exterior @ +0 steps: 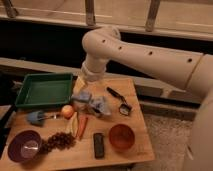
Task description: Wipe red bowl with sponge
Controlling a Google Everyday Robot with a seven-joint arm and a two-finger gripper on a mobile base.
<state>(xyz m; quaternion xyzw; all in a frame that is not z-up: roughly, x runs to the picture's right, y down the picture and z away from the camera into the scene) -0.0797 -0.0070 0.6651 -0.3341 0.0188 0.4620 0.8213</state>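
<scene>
Along the front edge of the wooden bench [140, 117], a purple bowl [24, 146] is sitting at the left corner. Dark grapes [60, 141] and a flat black bar [99, 145] are lying beside it. The round orange-red bowl [121, 136] is standing upright towards the front right corner, its mouth facing up and nothing crowding it, so we are judging its inside easy to reach.

Further back, the small blue-grey sponge block [81, 96] is lying mid-bench against a lumpy blue-grey rag [101, 105], well apart from the bowl, so it needs fetching first. A green tray [44, 90] is filling the far left corner.

The hand [85, 83] is hanging high above the sponge on the cream arm [145, 55]. Its fingers are spread wide and holding nothing, which we are reading as readiness to take the sponge.
</scene>
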